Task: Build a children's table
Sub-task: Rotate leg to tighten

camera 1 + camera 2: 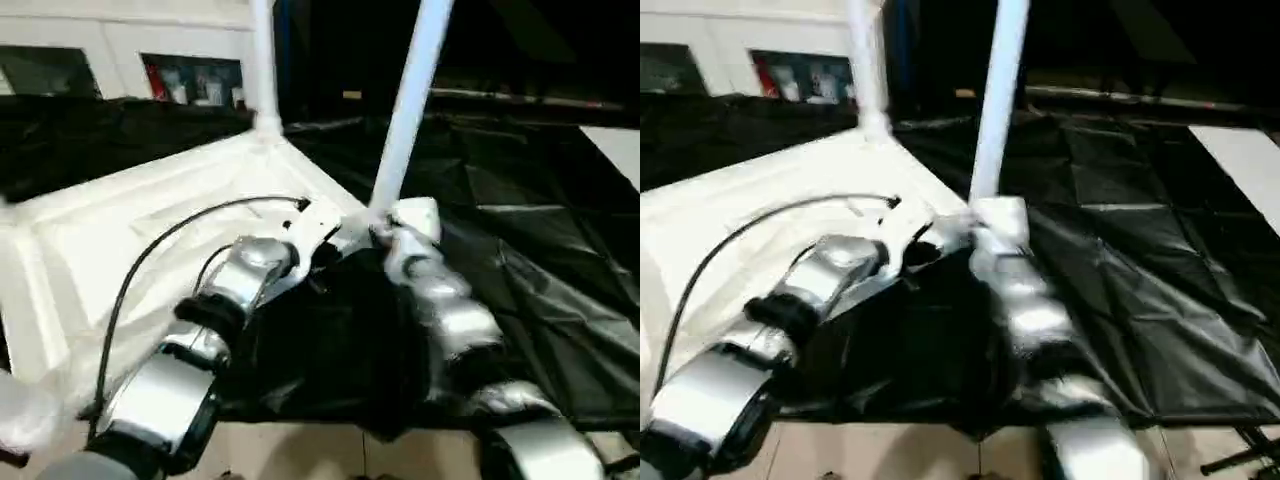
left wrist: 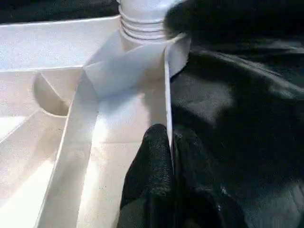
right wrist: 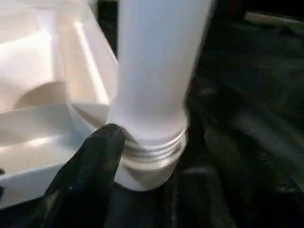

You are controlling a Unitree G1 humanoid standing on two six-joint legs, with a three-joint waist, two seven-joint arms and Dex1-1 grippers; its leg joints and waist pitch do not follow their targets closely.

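The left tool point(image 2: 170, 156) pinches the table top's point(image 1: 150, 230) rim; the right tool point(image 3: 142, 156) – apart – hugs 1 leg point(image 3: 156, 71) – its threads point(image 3: 154, 147) show up close.

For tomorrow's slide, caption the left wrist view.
Left pincer shut on the tabletop's rim, below a leg in its corner socket.

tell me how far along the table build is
Done: three legs stand upright in corner sockets of the upside-down top. In hand: a fourth leg sits at the near corner socket, threads showing; the right gripper is around its base, the left gripper pinches the top's rim. Left: seating it.
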